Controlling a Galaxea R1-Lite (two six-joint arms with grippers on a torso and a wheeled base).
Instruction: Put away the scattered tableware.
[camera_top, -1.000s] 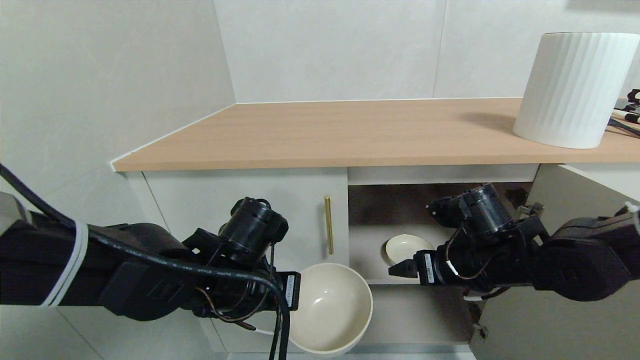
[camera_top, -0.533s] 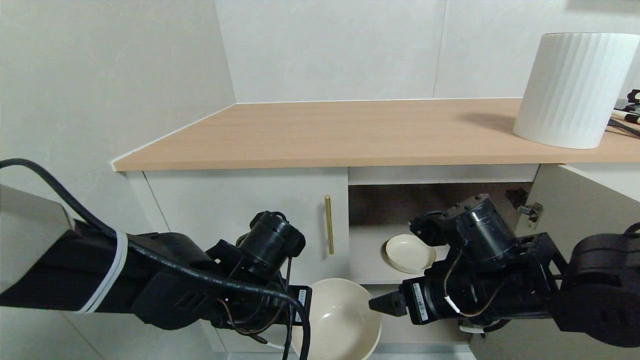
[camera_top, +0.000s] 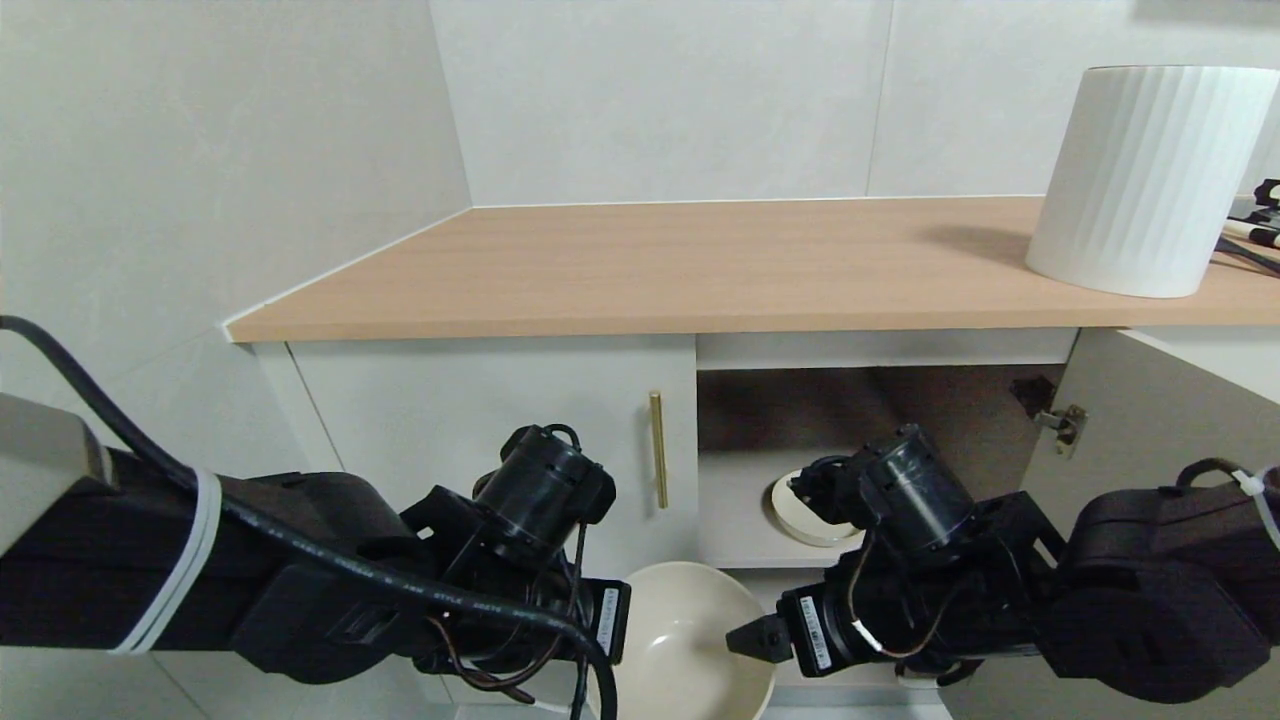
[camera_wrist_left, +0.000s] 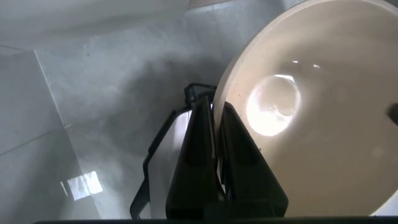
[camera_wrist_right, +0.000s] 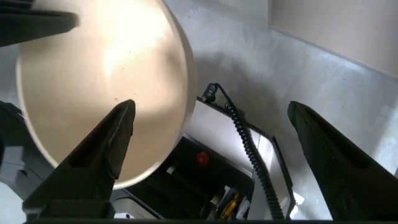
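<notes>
As I read the head view, item one is the cream bowl (camera_top: 690, 645), held low in front of the cabinet (camera_top: 480, 420); its lower part is cut off at the frame edge.
Left gripper (camera_top: 612, 625): narrow, fingers nearly together, clamped on the bowl's left rim.
Right gripper (camera_wrist_right: 211, 112): spread wide, holding nothing. One fingertip (camera_top: 748, 640) sits just beside the bowl's right rim, and I cannot tell whether it touches.
Small plate (camera_top: 800, 525): on the shelf in the open right compartment, partly hidden by the right arm.
Right door (camera_top: 1170, 410): swung open.
Left door: shut, with a brass handle (camera_top: 656, 450).
White ribbed container (camera_top: 1150, 180): on the table (camera_top: 650, 270), far right, at the frame edge. The dark items behind it are too small to name.
</notes>
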